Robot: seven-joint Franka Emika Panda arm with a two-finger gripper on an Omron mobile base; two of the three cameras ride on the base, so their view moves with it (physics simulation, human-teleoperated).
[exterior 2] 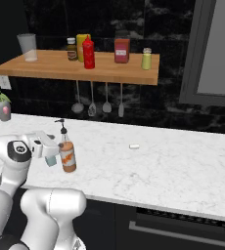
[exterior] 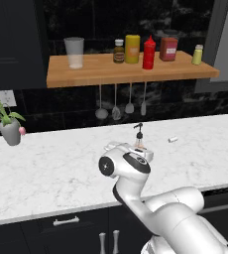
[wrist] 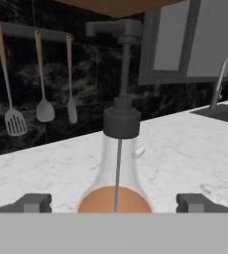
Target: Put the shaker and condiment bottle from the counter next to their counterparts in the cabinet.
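Condiment bottle stands upright just ahead of the open gripper's fingertips.

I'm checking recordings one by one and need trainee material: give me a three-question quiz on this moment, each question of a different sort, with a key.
1. True or false: the pincer is shut on the condiment bottle.
2. Multiple choice: where does the shaker lie? A) on the cabinet beside the red squeeze bottle; B) on the counter, on its side; C) between the pincer's fingertips.
3. Fill in: in the hand view, the bottle's neck stands ____ the two fingertips.

Key: 1 false, the jaws stand wide with the bottle just ahead of them; 2 B; 3 just ahead of.
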